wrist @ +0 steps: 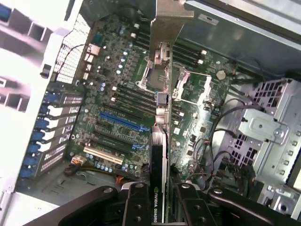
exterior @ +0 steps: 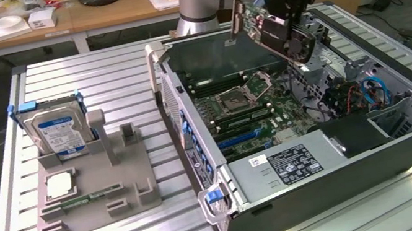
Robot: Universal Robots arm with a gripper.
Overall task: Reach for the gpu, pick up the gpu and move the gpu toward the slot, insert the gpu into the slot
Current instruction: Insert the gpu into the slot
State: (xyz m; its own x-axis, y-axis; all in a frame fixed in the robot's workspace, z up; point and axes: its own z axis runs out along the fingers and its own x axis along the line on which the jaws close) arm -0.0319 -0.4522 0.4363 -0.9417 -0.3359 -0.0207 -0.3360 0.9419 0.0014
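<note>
gpu: the gpu (exterior: 261, 26) hangs in the air above the open computer case (exterior: 327, 186), tilted, with its silver bracket (exterior: 233, 10) toward the case's back wall and the card clear of the motherboard (exterior: 251, 105).
gripper: the gripper (exterior: 287, 19) pinches the gpu, one black finger pressed to each face of the card.
exterior view adds: the card's green board and dark round fan show side-on, sloping down toward the exterior view's right.
wrist view adds: the gpu (wrist: 159, 155) is seen edge-on as a thin strip between the fingers (wrist: 136, 202), with the motherboard spread out below.
slot: the blue slot (wrist: 123, 121) lies to one side of the card's edge, not under it, and nothing sits in it.
under the card: the CPU socket (wrist: 190, 87) and rows of memory slots (wrist: 134, 96).
crowding the board: loose cables (wrist: 221, 155) and a metal drive cage (wrist: 263, 127); a power supply (exterior: 294, 163) sits at the case's near end.
outside the case: a grey fixture (exterior: 97, 190) on the slatted table (exterior: 99, 77) holds an upright hard drive (exterior: 58, 131) and a square chip (exterior: 60, 185), well apart from the gpu.
</note>
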